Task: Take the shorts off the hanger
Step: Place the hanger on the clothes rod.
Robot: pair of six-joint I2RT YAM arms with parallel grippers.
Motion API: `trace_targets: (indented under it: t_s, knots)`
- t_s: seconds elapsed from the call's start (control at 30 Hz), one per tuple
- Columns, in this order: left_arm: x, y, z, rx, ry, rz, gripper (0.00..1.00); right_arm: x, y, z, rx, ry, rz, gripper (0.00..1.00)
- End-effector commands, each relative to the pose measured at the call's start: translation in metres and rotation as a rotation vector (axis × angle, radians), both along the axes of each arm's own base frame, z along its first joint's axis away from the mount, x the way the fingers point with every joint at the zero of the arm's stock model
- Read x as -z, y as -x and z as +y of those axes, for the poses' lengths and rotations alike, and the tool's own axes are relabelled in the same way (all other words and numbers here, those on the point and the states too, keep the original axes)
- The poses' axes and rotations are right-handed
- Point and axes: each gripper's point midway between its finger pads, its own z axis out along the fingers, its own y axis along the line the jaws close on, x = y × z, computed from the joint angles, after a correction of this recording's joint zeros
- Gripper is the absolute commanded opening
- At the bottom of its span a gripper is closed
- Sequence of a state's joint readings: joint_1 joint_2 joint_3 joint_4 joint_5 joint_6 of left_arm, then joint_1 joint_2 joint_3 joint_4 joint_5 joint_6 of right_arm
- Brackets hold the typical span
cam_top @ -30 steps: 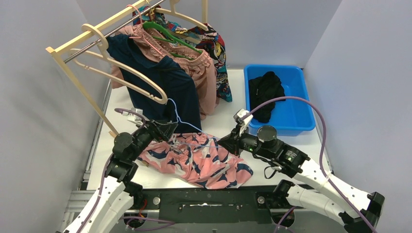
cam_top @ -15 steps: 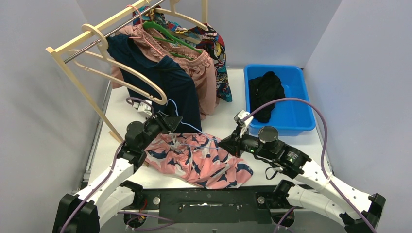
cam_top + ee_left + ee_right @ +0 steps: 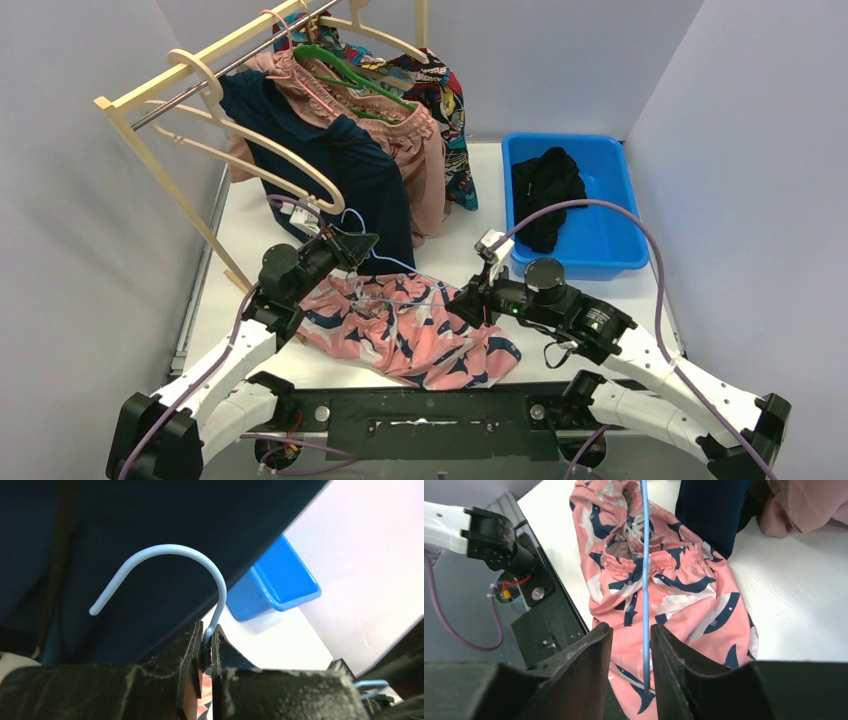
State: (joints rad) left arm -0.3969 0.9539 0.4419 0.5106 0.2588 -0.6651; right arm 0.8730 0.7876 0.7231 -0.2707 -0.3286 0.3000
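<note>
The pink shorts with navy print (image 3: 410, 325) lie on the table, already off the thin blue hanger (image 3: 385, 258). My left gripper (image 3: 358, 243) is shut on the neck of the hanger's hook (image 3: 170, 549), jaws pinching the wire (image 3: 206, 630). My right gripper (image 3: 465, 300) hovers over the same shorts (image 3: 674, 595). Its jaws stand apart (image 3: 630, 627) with the hanger's bar (image 3: 645, 580) running loose between them. Navy shorts (image 3: 340, 165), dusty pink shorts (image 3: 400, 140) and comic-print shorts (image 3: 445, 110) hang on the rack.
The wooden rack (image 3: 150, 160) stands at the back left with cream hangers (image 3: 260, 160) and a green hanger (image 3: 340, 70). A blue bin (image 3: 620, 265) at the right holds black shorts (image 3: 545, 185). The hanging navy fabric is just behind my left gripper.
My left gripper reached forward to the hanger's hook and shut on it. My right gripper, shut on the hanger's bar before, has opened its jaws around it.
</note>
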Motion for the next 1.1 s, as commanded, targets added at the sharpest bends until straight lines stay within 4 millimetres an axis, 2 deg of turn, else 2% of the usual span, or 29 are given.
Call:
trace_targets:
  t_s: [0.0,0.07,0.13,0.27,0.37,0.5,0.57,0.67,0.7,0.8,0.83,0.93,0.97,1.07]
  knots:
    - [-0.064,0.018,-0.015,0.06,0.016,-0.161,0.0,-0.006,-0.002,0.004,-0.01,0.045,0.008,0.43]
    - [-0.069,0.023,-0.02,0.045,-0.021,-0.161,0.0,0.004,-0.001,0.006,-0.03,0.089,0.036,0.5]
    - [-0.072,0.026,-0.019,0.014,-0.056,-0.161,0.0,-0.001,0.0,0.011,-0.062,0.105,0.045,0.53]
    - [-0.066,0.026,-0.015,-0.01,-0.11,-0.162,0.0,-0.01,-0.017,0.012,-0.011,0.165,0.023,0.53]
    - [-0.062,0.022,-0.013,-0.023,-0.131,-0.158,0.0,-0.011,-0.017,0.014,-0.051,0.208,0.019,0.39]
    - [-0.055,0.019,-0.013,-0.035,-0.14,-0.145,0.0,-0.019,-0.018,0.02,-0.095,0.199,-0.01,0.11]
    - [-0.051,0.019,-0.012,-0.04,-0.145,-0.139,0.0,-0.022,-0.021,0.019,-0.092,0.202,-0.021,0.04]
    - [-0.046,0.018,-0.008,-0.059,-0.146,-0.133,0.14,-0.031,-0.032,0.014,-0.053,0.197,-0.041,0.0]
    - [-0.045,0.019,-0.007,-0.061,-0.148,-0.133,0.22,-0.034,-0.035,0.014,-0.046,0.19,-0.047,0.0]
    - [-0.039,0.023,-0.007,-0.045,-0.154,-0.129,0.58,-0.045,-0.037,0.02,-0.063,0.166,-0.063,0.0]
    - [-0.036,0.025,-0.008,-0.033,-0.156,-0.123,0.65,-0.051,-0.04,0.022,-0.062,0.163,-0.073,0.0]
    - [-0.023,0.034,-0.01,-0.001,-0.145,-0.095,0.77,-0.07,-0.052,0.027,-0.041,0.187,-0.098,0.0]
    - [-0.016,0.04,-0.011,0.02,-0.143,-0.085,0.8,-0.071,-0.059,0.028,-0.027,0.204,-0.096,0.0]
    - [-0.014,0.057,-0.014,0.087,-0.129,-0.096,0.8,-0.068,-0.067,0.03,-0.006,0.224,-0.093,0.0]
